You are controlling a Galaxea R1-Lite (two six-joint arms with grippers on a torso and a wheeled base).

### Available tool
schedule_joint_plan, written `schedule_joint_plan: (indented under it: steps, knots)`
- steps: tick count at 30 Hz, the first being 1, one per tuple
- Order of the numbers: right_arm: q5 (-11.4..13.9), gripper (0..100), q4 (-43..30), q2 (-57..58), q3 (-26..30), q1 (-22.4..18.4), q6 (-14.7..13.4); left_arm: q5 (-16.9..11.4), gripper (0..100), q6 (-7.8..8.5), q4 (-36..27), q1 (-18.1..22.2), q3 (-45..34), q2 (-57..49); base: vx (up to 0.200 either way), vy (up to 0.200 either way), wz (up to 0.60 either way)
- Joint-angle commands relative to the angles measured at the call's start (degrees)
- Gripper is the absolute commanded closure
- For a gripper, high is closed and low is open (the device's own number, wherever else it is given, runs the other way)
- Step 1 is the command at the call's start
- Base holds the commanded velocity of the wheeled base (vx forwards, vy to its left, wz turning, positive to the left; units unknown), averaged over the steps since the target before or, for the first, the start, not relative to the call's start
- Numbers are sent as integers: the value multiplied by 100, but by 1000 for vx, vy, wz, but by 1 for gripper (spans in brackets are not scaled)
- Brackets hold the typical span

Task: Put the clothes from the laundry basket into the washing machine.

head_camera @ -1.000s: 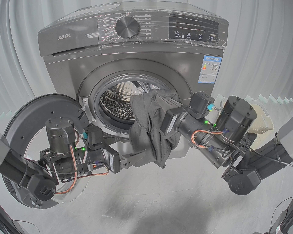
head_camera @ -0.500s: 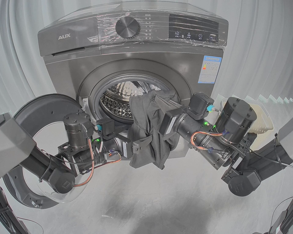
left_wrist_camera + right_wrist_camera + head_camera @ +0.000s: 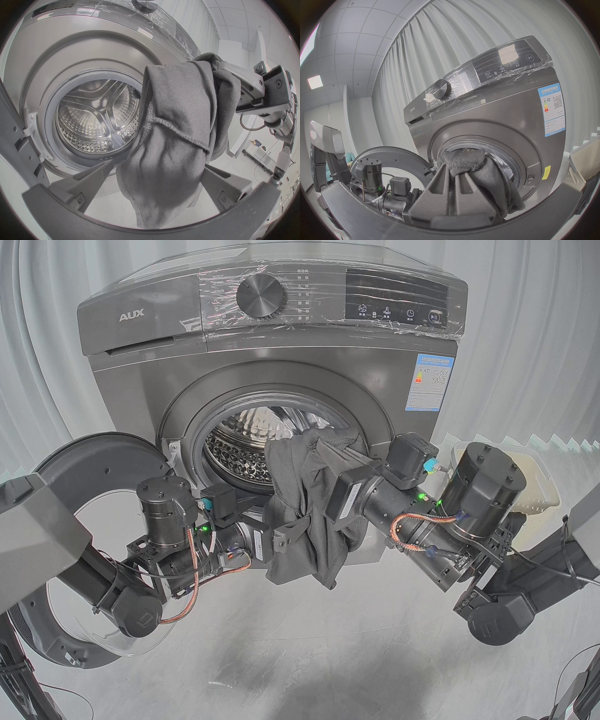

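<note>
A dark grey garment (image 3: 300, 509) hangs in front of the washing machine's (image 3: 269, 365) open drum (image 3: 240, 452). My right gripper (image 3: 334, 455) is shut on the garment's upper part at the right of the drum mouth; in the right wrist view its closed fingers (image 3: 447, 193) pinch the cloth (image 3: 487, 178). My left gripper (image 3: 290, 537) is open at the garment's lower half. In the left wrist view the garment (image 3: 175, 134) hangs between the spread fingers (image 3: 90, 181). The cream laundry basket (image 3: 534, 490) stands at the right, mostly hidden behind my right arm.
The round door (image 3: 94, 471) stands swung open to the left, close behind my left arm. The drum (image 3: 93, 118) looks bare inside. Pale floor lies open below the arms. Curtains hang behind the machine.
My left arm has shifted slightly right, from beside the garment, so its open fingers now straddle the lower cloth. The right gripper and the garment have hardly moved.
</note>
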State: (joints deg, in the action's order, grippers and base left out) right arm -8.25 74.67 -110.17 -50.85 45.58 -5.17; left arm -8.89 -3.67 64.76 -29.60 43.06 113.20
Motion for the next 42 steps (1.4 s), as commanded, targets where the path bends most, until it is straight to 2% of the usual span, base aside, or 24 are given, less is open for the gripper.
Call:
schedule_joint_plan:
  steps: [1, 6, 16, 24, 32, 33, 42]
  knots:
    - [-1, 100, 48, 4, -4, -5, 7, 19, 0, 7, 11, 16, -25, -35, 0, 0, 0]
    - [-1, 100, 48, -5, 5, -40, 7, 247, 0, 51, 11, 51, -34, -26, 0, 0, 0]
    - [8, 100, 57, -5, 40, -67, 7, 247, 0, 94, 37, 262, -78, -88, 0, 0, 0]
    - [-1, 100, 57, -14, 31, -23, 7, 203, 0, 77, 55, 33, -43, -79, 0, 0, 0]
    - [-1, 100, 57, 4, 40, -32, 7, 194, 0, 59, 99, 24, -34, 0, 0, 0, 0]
    - [-1, 100, 57, 4, 40, -32, 7, 194, 100, 59, 99, 24, -34, 0, 0, 0, 0]
    - [-1, 100, 57, -5, 31, 3, 7, 168, 100, 51, 248, 16, 80, 264, 0, 0, 0]
